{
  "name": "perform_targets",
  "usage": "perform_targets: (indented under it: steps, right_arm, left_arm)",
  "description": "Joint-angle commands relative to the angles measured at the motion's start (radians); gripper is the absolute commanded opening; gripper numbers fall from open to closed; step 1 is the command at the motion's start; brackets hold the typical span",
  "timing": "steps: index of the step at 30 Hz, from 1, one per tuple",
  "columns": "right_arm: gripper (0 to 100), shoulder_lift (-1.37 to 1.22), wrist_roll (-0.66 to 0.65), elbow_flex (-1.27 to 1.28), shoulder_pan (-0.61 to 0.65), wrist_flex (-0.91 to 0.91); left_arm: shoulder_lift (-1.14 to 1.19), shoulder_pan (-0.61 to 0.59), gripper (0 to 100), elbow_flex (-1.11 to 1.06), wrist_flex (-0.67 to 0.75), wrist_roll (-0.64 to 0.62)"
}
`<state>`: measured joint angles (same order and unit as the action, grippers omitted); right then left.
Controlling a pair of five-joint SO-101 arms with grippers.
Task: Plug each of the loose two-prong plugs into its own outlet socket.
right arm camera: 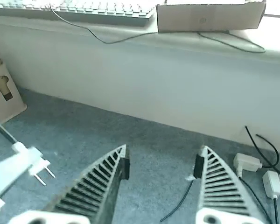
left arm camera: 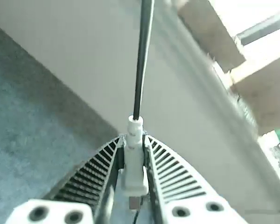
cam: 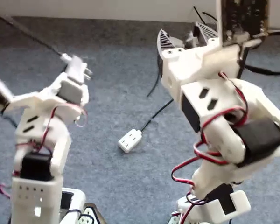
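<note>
We see the left pincer [left arm camera: 135, 140] closed tight on a white plug [left arm camera: 133, 170]. Its ribbed fingers [left arm camera: 100, 172] press the plug body from both sides, and the plug's black cord [left arm camera: 143, 56] runs straight out past the fingertips. In the high view this plug is held off the grey carpet [cam: 107, 186] in the upper left of the frame. Its 2 prongs [right arm camera: 45, 173] are bare, and we judge the grip is on the body so that the prongs are free to enter the slots.

The right pincer [right arm camera: 163, 151] is partly open and holds nothing. It sits at the upper middle of the high view, well apart from the outlet socket [cam: 130, 140]. The socket lies loose on the carpet at the centre of that view, between the 2 arms, and its dark lead [cam: 155, 113] trails toward the upper right. Because the socket is loose, we think a push from the plug would slide it, so the free pincer would likely need to steady it.

At the lower right of the right wrist view, what look like a second plug [right arm camera: 246, 163] and a third plug [right arm camera: 272, 183] lie on the carpet near the wall. The held plug is not plugged in yet, and we judge the held plug must first be brought over the socket and its prongs lined up with the slots.
</note>
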<state>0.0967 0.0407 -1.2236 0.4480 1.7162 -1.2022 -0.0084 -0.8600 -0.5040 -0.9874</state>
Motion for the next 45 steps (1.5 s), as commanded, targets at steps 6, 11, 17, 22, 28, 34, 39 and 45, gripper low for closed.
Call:
perform_targets:
  steps: [6,11,17,22,28,34,39,45]
  right_arm:
    - [22.8,0.001,0.12,0.124,0.148,0.002]
    - [22.7,0.005,0.12,0.22,0.349,0.013]
    - [12.4,0.007,0.114,0.263,0.475,0.015]
    - [0.6,-0.001,0.12,0.265,0.483,0.015]
    - [0.8,-0.002,0.117,0.272,0.555,0.018]
    - [0.8,-0.002,0.114,0.414,0.65,-0.041]
    - [0.8,0.005,0.114,0.453,0.654,-0.085]
    - [0.8,0.007,0.114,0.453,0.538,-0.128]
  left_arm:
    - [-0.426,-0.239,1,-0.16,0.176,-0.199]
    - [-0.601,-0.358,1,-0.211,0.175,-0.204]
    - [-0.619,-0.349,1,-0.246,0.178,-0.325]
    - [-0.618,-0.355,1,-0.28,0.288,-0.589]
    - [-0.613,-0.275,1,-0.401,0.543,-0.595]
    - [-0.613,-0.054,1,-0.51,0.634,-0.589]
    - [-0.613,-0.001,1,-0.53,0.628,-0.588]
    - [-0.615,0.004,1,-0.559,0.634,-0.588]
